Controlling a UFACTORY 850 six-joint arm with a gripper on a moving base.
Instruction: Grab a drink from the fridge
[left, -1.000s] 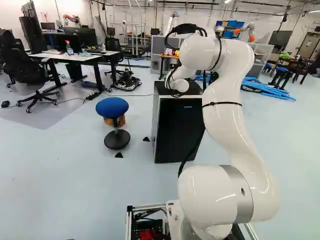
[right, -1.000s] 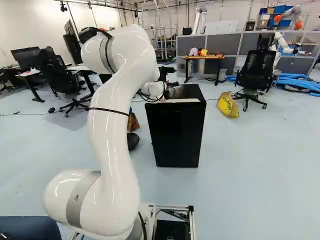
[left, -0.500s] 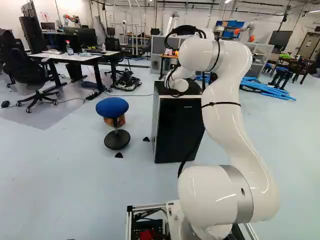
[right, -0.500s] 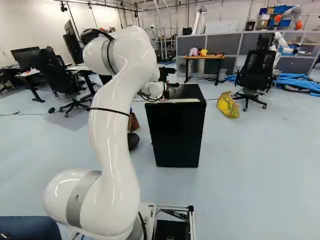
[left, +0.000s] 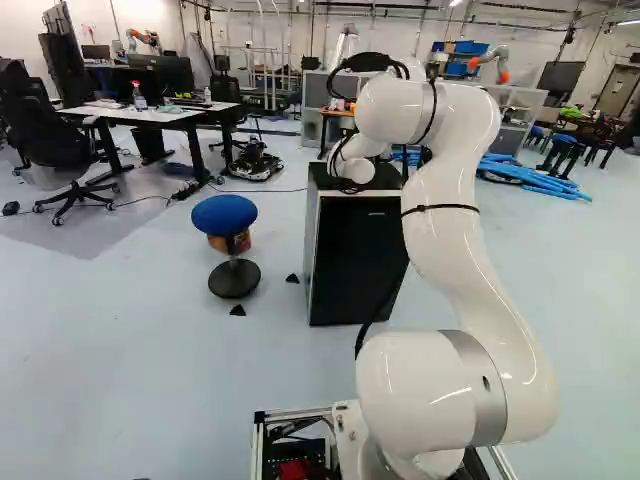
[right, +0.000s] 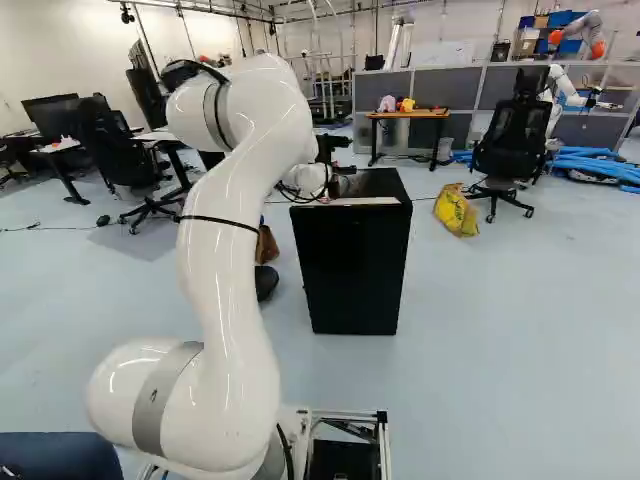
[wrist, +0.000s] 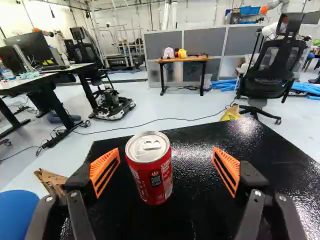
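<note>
In the right base view my gripper (right: 335, 150) is a dark shape behind the white wrist, low over the fridge top; its fingertips cannot be made out there. The wrist view shows the gripper (wrist: 166, 164) open, its orange pads wide apart. A red drink can (wrist: 151, 172) with a silver lid stands upright on the black top of the fridge (wrist: 200, 200). It is between the spread fingers, much closer to one pad, with a gap to the other. The black fridge front (right: 350, 270) faces the base, its door closed.
A blue stool (left: 224, 216) stands beside the fridge. A desk (left: 150, 112) and office chair (left: 50, 140) are farther off on that side. Beyond the fridge are a yellow bag (right: 456, 210), another chair (right: 512, 140), a small wooden table (right: 410, 115) and another robot (right: 578, 35).
The upper arm and wrist have shifted slightly towards the left in the left base view. The base and the fridge have stayed put.
</note>
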